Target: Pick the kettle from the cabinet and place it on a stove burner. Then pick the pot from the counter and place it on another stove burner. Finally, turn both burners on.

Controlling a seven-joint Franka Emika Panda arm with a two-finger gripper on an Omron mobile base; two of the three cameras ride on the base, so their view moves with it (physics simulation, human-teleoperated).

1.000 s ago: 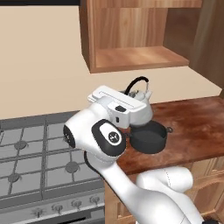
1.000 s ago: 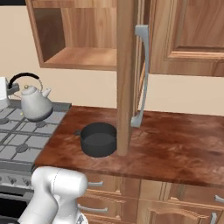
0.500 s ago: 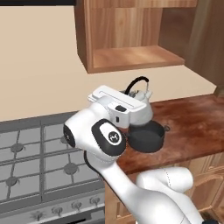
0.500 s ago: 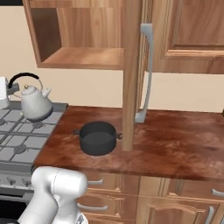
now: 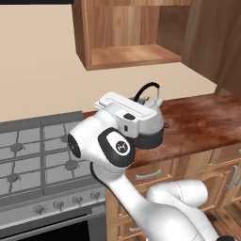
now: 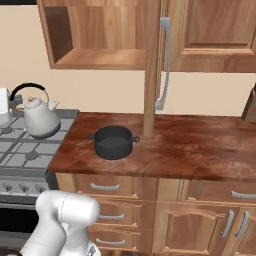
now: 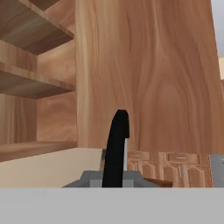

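In the air in front of the stove (image 5: 42, 123) and counter, my gripper (image 7: 114, 177) is clenched on the thin black handle (image 7: 117, 140) of the kettle (image 6: 40, 120), and the kettle hangs beneath my hand. From the right base view its body shows over the stove's rear right grate, spout toward the counter (image 6: 200, 150), with the arched handle running back to my hand at the left edge of that view. From the left base view the same kettle (image 5: 153, 117) shows against the counter behind my wrist, so I judge that it is in the air and not set down; its base touches no grate.

What the coming move turns on is still the carry across: the nearest free burner (image 5: 64, 138) lies ahead of the kettle and to the left, so I would shift toward the stove's middle before lowering, keeping the base level.

Nothing stands on the cabinet (image 6: 100, 57) shelf. On the counter just beside the stove sits the pot (image 6: 114, 141), well clear of my hand, untouched, and neither burner is lit
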